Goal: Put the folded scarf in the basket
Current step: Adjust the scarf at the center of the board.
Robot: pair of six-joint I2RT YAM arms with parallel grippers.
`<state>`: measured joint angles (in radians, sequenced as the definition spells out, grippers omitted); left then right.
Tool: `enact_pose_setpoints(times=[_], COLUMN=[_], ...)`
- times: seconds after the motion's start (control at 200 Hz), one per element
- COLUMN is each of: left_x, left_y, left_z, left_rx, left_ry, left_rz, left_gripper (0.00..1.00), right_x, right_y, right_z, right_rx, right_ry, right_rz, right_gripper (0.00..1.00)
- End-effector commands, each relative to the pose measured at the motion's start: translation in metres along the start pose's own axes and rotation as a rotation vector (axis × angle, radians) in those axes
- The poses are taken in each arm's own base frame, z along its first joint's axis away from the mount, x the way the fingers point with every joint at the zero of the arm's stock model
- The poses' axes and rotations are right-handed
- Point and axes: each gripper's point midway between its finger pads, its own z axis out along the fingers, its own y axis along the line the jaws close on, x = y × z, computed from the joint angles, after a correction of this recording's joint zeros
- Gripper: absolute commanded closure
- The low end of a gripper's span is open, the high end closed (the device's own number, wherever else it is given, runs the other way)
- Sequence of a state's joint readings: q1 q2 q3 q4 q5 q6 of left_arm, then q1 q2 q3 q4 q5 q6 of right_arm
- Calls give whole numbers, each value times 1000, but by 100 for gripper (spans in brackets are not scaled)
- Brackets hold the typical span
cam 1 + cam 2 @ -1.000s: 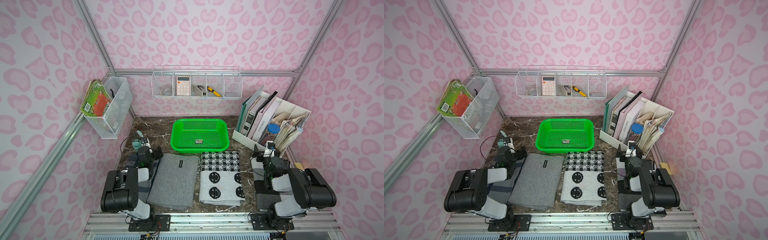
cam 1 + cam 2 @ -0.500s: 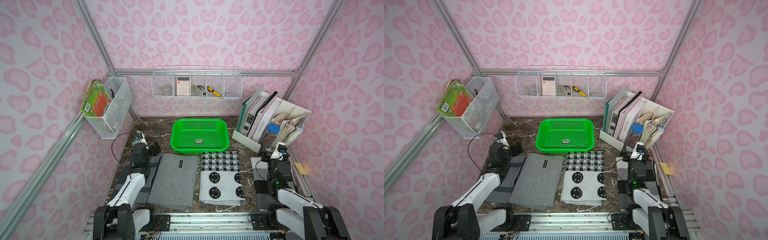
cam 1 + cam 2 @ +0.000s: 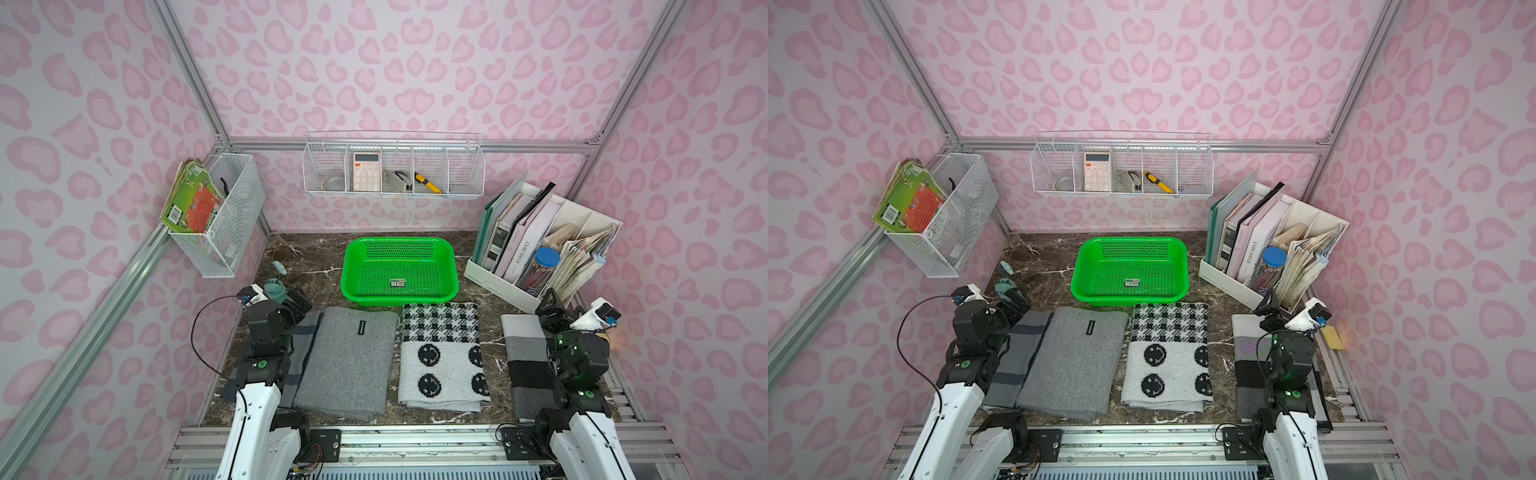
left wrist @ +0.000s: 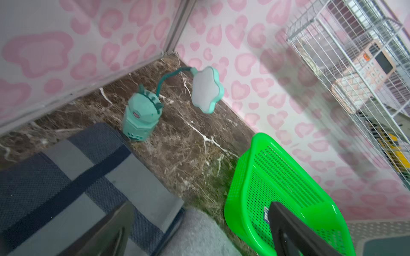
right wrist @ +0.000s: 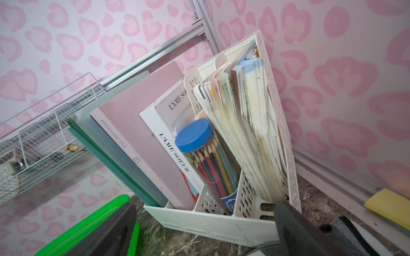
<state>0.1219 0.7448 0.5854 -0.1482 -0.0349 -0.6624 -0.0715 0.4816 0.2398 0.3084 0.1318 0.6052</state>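
The brown marble bench [image 3: 316, 257] holds four folded scarves in a row along its near side. The biggest is the plain grey scarf [image 3: 345, 365], thick and fuzzy, with a small black tag. To its right lies the black-and-white checked scarf [image 3: 440, 357] with smiley faces. A blue-grey scarf [image 3: 305, 340] lies far left and a grey-and-black striped scarf [image 3: 523, 345] far right. The green plastic basket [image 3: 399, 251], full of little holes, with round corners, sits just beyond the middle two. The left claw [image 4: 202, 206] and right claw [image 5: 205, 206] are wide open, holding nothing. A tiny sticker [image 3: 397, 283] lies in the basket.
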Motion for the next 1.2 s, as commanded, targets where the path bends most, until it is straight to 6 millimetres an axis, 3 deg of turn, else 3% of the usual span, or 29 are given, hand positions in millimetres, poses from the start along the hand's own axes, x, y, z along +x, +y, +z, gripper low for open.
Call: enact_pose_setpoints(times=[0.0, 0.115, 0.27, 0.415, 0.525, 0.585, 0.735, 0.815, 1.01, 1.195], left_x=[24, 39, 71, 114, 157, 180, 227, 245, 306, 335], left_y=[-25, -64, -103, -129, -141, -144, -129, -121, -137, -134], left_z=[-9, -22, -46, -67, -85, -95, -115, -122, -147, -150], left_rx=[130, 315, 407, 417, 421, 412, 272, 213, 283, 220], left_ry=[164, 269, 405, 538, 638, 676, 784, 808, 925, 997], left_rz=[-55, -29, 79, 185, 241, 289, 410, 440, 441, 428], left_gripper=[1, 4, 6, 9, 10, 9, 9, 9, 8, 7], right_x=[8, 5, 12, 38, 71, 90, 126, 143, 181, 203], right_y=[-1, 22, 59, 85, 103, 108, 118, 119, 106, 101], right_z=[-4, -10, -17, -20, -25, -26, -35, -41, -49, -53], right_rx=[25, -81, -262, -396, -445, -399, -310, -314, -291, -304], right_ry=[81, 122, 239, 432, 627, 696, 759, 799, 884, 923], right_rz=[44, 15, -16, -18, -42, -113, -278, -285, -276, -218], right_gripper=[0, 0, 0, 0, 0, 0, 0, 0, 1, 1])
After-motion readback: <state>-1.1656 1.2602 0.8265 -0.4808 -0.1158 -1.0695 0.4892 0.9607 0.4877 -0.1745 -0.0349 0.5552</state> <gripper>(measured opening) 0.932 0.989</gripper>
